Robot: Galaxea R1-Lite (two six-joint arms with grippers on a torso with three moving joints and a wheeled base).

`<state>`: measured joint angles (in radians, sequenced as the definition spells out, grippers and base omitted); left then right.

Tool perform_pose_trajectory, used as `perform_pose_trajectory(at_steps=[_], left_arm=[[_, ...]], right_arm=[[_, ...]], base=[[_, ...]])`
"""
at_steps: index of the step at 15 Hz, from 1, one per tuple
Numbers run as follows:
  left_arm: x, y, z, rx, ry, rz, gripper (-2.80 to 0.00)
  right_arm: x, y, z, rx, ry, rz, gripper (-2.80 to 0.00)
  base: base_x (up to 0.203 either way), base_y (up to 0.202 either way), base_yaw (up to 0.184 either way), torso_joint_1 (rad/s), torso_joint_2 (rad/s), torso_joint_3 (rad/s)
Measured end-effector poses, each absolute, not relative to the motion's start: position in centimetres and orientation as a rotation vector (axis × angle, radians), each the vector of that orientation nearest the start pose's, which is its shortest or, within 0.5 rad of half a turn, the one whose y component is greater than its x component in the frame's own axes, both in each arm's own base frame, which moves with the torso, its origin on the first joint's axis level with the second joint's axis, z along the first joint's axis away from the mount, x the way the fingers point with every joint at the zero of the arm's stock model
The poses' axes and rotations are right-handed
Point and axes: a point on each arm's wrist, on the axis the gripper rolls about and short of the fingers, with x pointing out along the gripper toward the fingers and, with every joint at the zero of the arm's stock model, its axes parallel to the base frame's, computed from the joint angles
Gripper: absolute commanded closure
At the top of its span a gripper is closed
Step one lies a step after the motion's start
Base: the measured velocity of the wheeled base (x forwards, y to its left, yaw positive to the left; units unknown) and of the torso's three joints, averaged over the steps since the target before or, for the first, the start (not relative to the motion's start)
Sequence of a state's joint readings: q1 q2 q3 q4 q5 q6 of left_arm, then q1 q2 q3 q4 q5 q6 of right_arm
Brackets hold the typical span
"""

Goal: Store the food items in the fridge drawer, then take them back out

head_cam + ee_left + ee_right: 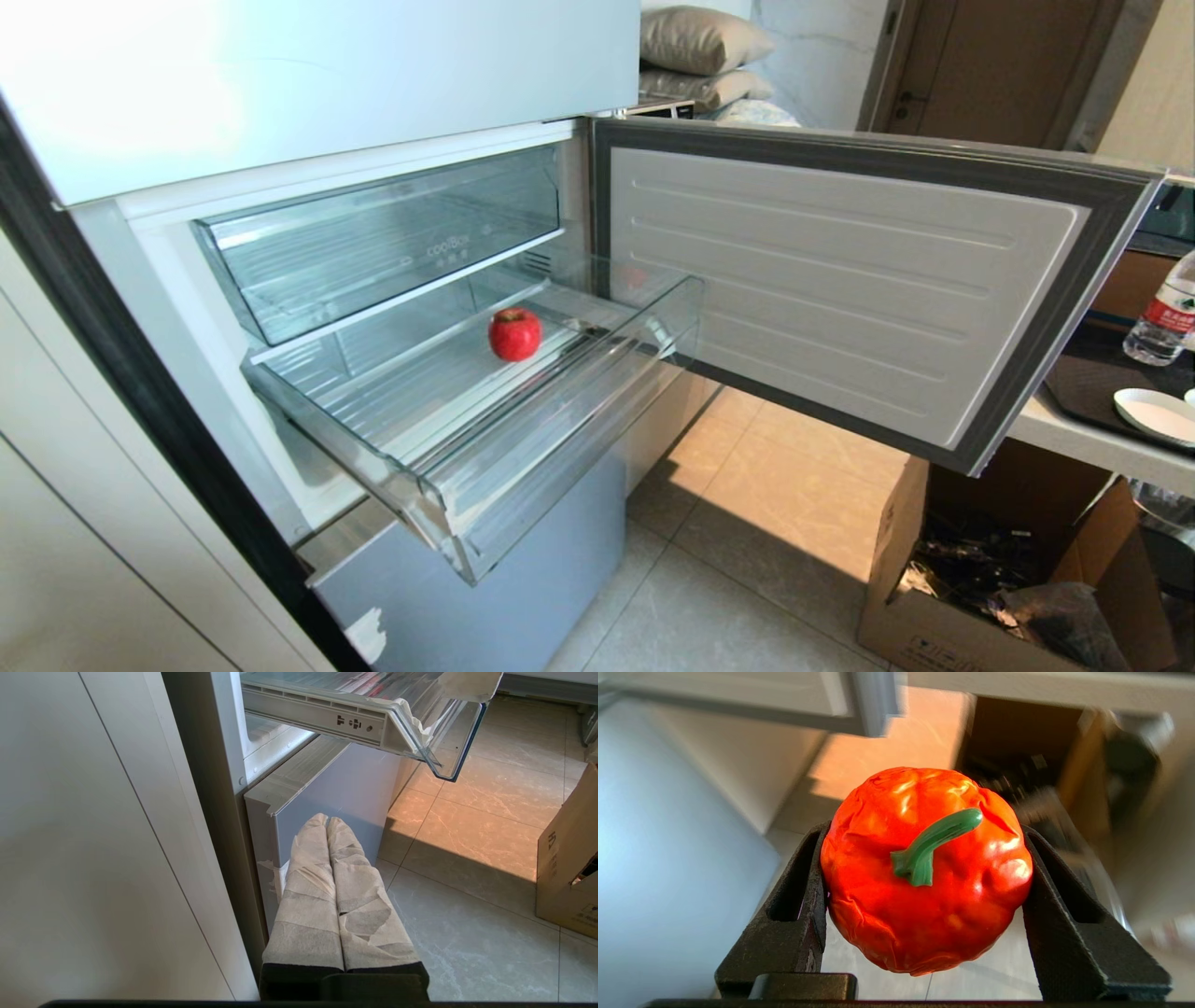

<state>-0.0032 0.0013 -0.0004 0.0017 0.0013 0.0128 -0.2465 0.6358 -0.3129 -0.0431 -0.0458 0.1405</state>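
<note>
The fridge drawer (523, 439) is pulled out, clear plastic with a ribbed floor. One red food item (514, 334), apple-shaped, sits on that floor near the middle. In the right wrist view, my right gripper (925, 831) is shut on a second food item, a red-orange pepper (934, 919) with a green stem (931, 842). It hangs above the floor tiles, in front of the fridge. My left gripper (327, 820) is shut and empty, parked low beside the fridge's grey lower front. The drawer's front corner (420, 732) with its white tape scrap is above it. Neither arm shows in the head view.
Above the open drawer sits the clear drawer printed coolBox (392, 243). The fridge door (840, 280) stands swung open to the right. An open cardboard box (1008, 560) stands on the tiles at the right, under a counter (1083, 434) with a bottle (1162, 317).
</note>
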Motion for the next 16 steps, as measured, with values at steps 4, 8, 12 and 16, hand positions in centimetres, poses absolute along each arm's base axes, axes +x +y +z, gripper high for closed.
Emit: perform_pose_trajectory(at_steps=[4,8,12,16], left_arm=[[-2.3,0.0,7.5,0.012,0.003,-0.002,0.0],[-2.3,0.0,7.5,0.012,0.003,-0.002,0.0],[-2.3,0.0,7.5,0.012,0.003,-0.002,0.0],[-2.3,0.0,7.5,0.012,0.003,-0.002,0.0]], right_arm=[[11.7,-5.7,19.0,0.277,0.356,-0.45,0.0],[17.0,-12.2,19.1,0.326,0.361,-0.6,0.0],[21.0,-19.0,18.4,0.356,0.36,-0.705,0.0],[23.8,-25.2,17.5,0.375,0.341,-0.781,0.0]], base=[[0.0,0.0,0.0,0.0,0.0,0.0],[0.0,0.0,0.0,0.0,0.0,0.0],[0.0,0.0,0.0,0.0,0.0,0.0],[0.0,0.0,0.0,0.0,0.0,0.0]])
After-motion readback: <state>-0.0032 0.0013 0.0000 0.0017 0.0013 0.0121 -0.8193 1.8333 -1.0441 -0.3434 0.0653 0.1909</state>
